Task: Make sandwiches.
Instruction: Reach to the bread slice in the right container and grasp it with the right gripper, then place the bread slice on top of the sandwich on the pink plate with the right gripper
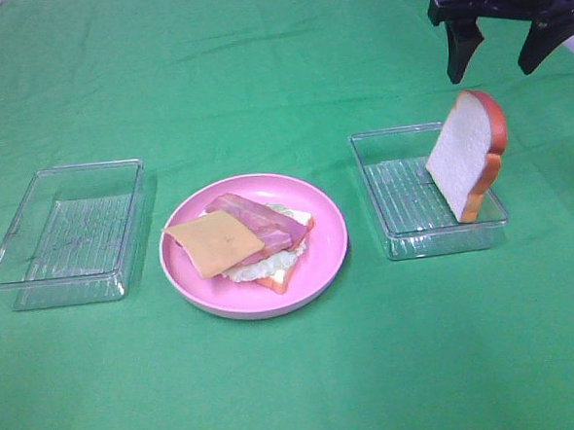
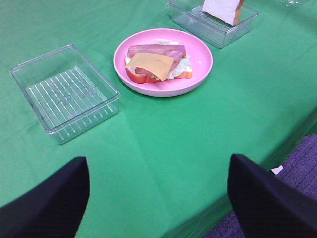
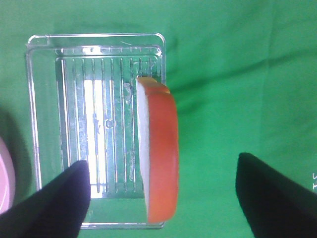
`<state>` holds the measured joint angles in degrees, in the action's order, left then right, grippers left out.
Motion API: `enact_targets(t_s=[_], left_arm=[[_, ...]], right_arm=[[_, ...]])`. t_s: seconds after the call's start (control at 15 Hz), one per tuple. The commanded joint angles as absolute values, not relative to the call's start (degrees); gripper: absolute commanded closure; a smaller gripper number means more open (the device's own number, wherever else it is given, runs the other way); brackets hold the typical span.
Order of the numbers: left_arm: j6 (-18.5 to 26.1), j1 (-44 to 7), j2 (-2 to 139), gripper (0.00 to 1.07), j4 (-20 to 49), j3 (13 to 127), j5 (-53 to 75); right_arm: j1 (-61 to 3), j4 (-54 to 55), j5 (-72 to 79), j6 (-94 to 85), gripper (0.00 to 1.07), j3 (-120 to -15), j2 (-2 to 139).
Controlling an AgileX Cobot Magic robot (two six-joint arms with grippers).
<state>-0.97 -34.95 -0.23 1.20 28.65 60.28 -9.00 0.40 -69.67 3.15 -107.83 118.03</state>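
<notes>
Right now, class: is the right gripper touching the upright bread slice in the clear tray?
Apart. The exterior high view shows the right gripper open above the bread slice, with green cloth visible between the fingertips and the crust.

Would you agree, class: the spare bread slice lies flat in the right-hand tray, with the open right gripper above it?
Not quite. The bread slice stands on edge in the right-hand tray, leaning at its far side, as the exterior high view shows. The open right gripper is above it.
</notes>
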Motion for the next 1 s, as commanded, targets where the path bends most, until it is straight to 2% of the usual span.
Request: enact_targets(t_s=[0.07, 0.2, 0.27, 0.33, 0.4, 0.47, 0.6, 0.8, 1.0], left_arm=[[-1.0, -35.1, -1.4, 0.33, 1.4, 28.5, 59.7], [-1.0, -35.1, -1.4, 0.33, 1.4, 28.5, 59.7], [-1.0, -35.1, -1.4, 0.33, 1.4, 28.5, 59.7], [-1.0, -35.1, -1.4, 0.33, 1.4, 28.5, 59.7], [-1.0, -35.1, -1.4, 0.33, 1.4, 28.5, 59.7], [-1.0, -35.1, -1.4, 0.33, 1.4, 28.5, 59.7], [-1.0, -35.1, -1.4, 0.33, 1.4, 28.5, 59.7], [-1.0, -35.1, -1.4, 0.33, 1.4, 28.5, 59.7], [-1.0, -35.1, -1.4, 0.33, 1.4, 28.5, 59.7]], right_arm=[[-8.9, 2.1, -73.8, 1.3, 0.32, -107.6, 121.3], [-8.9, 1.6, -73.8, 1.3, 0.32, -107.6, 124.2], [-8.9, 0.5, -73.8, 1.3, 0.45, -107.6, 125.5], [-8.9, 0.5, -73.8, 1.3, 0.45, -107.6, 125.5], [-8.9, 0.0, -73.8, 1.3, 0.79, -107.6, 125.3], [-8.9, 0.0, -73.8, 1.3, 0.94, -107.6, 124.9], [-8.9, 0.5, -73.8, 1.0, 1.07, -107.6, 123.0], [-8.9, 3.0, -73.8, -0.8, 1.07, -107.6, 118.9], [-9.1, 13.6, -73.8, -3.8, 1.07, -107.6, 114.1]])
